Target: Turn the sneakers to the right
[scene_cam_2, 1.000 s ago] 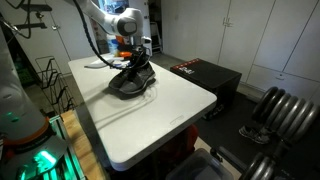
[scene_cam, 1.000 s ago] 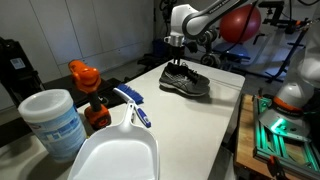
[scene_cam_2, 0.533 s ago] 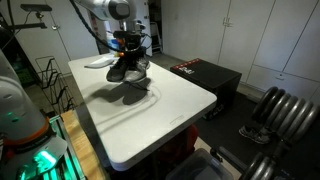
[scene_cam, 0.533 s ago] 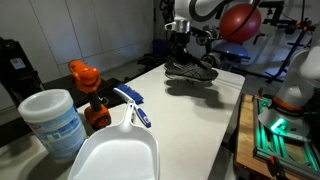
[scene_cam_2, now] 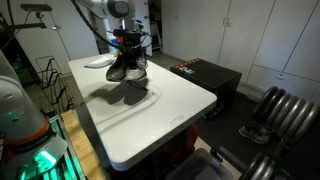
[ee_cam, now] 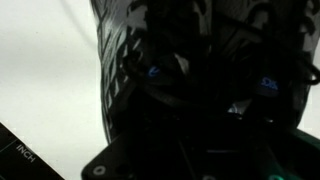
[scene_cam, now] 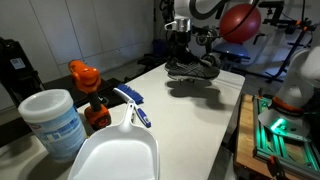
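The fingers (scene_cam: 180, 50) are clenching the sneakers (scene_cam: 193, 68), holding them in the air above the table (scene_cam: 205, 125), so the rightward turn is seemingly underway, with finishing the rotation and setting down remaining.

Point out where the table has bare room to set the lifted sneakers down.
The white table is bare beneath and around the sneakers, which the gripper holds in the air, and stays bare out to its near edge and corner. It is crowded at the end by the orange drill, white tub and dustpan.
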Controlling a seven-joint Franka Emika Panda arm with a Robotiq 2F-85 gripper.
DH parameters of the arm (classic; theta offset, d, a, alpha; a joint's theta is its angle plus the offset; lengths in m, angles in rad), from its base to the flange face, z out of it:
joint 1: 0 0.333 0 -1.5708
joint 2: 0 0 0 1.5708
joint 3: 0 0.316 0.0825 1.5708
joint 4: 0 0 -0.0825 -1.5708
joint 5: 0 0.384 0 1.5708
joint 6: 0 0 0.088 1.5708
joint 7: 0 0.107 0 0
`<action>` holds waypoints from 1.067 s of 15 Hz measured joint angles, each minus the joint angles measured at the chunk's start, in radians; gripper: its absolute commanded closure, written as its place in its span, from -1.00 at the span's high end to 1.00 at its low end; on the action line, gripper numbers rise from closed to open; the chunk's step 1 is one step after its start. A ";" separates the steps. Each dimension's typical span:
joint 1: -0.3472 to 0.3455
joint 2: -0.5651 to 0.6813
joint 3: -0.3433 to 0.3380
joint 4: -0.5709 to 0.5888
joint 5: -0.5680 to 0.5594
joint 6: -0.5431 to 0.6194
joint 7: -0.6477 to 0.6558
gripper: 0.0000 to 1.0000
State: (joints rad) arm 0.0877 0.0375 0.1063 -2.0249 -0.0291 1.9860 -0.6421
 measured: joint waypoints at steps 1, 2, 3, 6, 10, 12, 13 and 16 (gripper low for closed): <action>0.000 0.000 0.000 0.000 0.000 0.000 0.000 -0.54; 0.000 0.000 0.000 0.000 0.000 0.000 0.000 -0.54; 0.000 0.000 0.000 0.000 0.000 0.000 0.000 -0.54; 0.000 0.000 0.000 0.000 0.000 0.000 0.000 -0.89; 0.002 0.009 0.002 0.000 -0.014 0.000 -0.016 -0.89; 0.010 0.016 0.009 -0.003 -0.056 0.002 -0.074 -0.89; 0.014 0.017 0.014 -0.005 -0.079 0.003 -0.102 -0.89; 0.028 0.017 0.027 -0.022 -0.140 0.033 -0.182 -0.89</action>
State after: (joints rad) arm 0.1157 0.0547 0.1336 -2.0470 -0.1687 2.0192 -0.8245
